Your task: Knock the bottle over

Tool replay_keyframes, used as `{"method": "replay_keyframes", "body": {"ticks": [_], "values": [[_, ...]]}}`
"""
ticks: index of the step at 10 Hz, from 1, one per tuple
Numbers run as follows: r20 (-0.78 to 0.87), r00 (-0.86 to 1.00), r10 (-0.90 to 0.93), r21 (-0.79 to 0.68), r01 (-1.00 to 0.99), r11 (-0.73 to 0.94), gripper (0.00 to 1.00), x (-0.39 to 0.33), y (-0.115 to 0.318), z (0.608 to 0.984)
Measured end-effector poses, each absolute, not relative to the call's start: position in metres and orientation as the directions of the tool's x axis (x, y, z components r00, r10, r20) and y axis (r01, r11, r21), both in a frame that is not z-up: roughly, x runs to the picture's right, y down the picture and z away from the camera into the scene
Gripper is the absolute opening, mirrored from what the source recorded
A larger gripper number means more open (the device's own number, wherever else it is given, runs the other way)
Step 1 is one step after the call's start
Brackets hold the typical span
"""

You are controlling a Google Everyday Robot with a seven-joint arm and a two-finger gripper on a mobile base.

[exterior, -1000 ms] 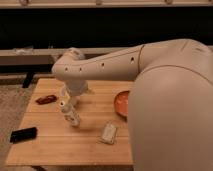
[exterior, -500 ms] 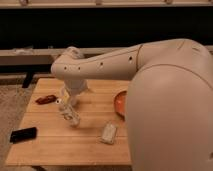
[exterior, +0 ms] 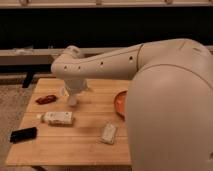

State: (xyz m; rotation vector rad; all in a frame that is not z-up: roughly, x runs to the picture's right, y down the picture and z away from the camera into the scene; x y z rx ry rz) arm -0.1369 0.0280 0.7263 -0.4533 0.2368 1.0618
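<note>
While the bottle [exterior: 57,117] lies flat near the table [exterior: 85,142] edge, gripper [exterior: 73,100] hovers behind.

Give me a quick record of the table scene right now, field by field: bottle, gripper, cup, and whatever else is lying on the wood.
bottle: small clear-plastic bottle with white cap, lying on its side near the table's left edge
gripper: gripper pointing down over the table, just behind the bottle, not touching it
cup: translucent white cup, mostly hidden behind the gripper
packet: flat pale rectangular packet, lying flat, front centre
red item: small red object, far left
black item: flat black object, front left corner
dish: orange round dish, right side, partly hidden by the arm
surface: wooden table
</note>
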Motion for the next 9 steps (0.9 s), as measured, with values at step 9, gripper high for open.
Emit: {"method": "replay_keyframes", "body": {"ticks": [9], "values": [[-0.389,0.481,0.786,-0.251,-0.876,0.412,0.80,-0.1409,0.0211,0.7272]]}}
